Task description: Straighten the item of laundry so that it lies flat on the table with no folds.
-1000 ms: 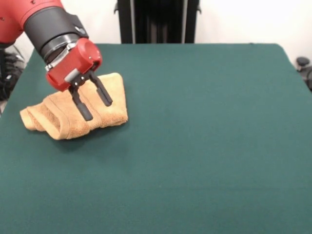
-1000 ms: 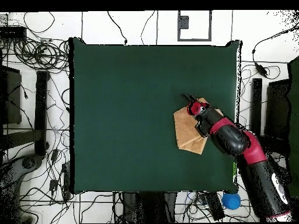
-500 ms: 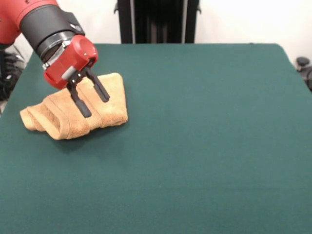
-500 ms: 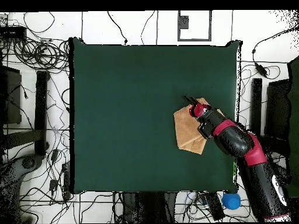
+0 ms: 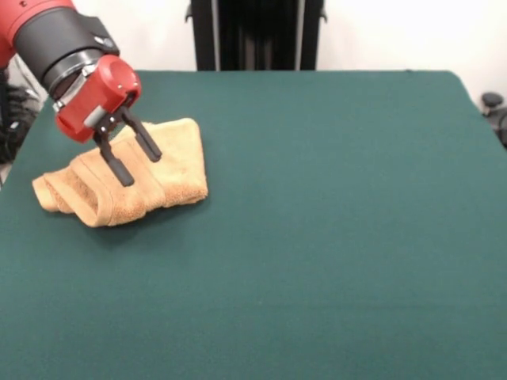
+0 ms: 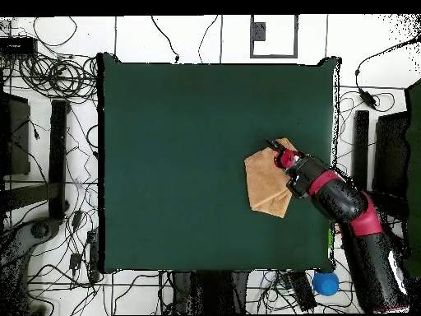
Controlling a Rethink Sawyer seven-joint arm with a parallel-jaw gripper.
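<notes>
While the gripper [image 5: 138, 165] hangs over the towel [image 5: 170, 170], its two black fingers [image 5: 116, 164] are spread apart w/ nothing between them; front view shows them in front of the cloth's upper folds, contact can't be told. Towel sits folded and bunched, several layered ridges, on the green table [image 5: 333, 237], near the table's left edge in front view, closer to the far edge than the near one. In overhead view the towel [image 6: 265, 183] lies near the table's [image 6: 181, 164] right edge, below mid-height, and the gripper [image 6: 274, 150] is over the cloth's top right corner. Red and black arm [image 6: 341, 197] runs off toward the bottom right corner. Cables [image 6: 53, 78] litter the floor beside the table.
</notes>
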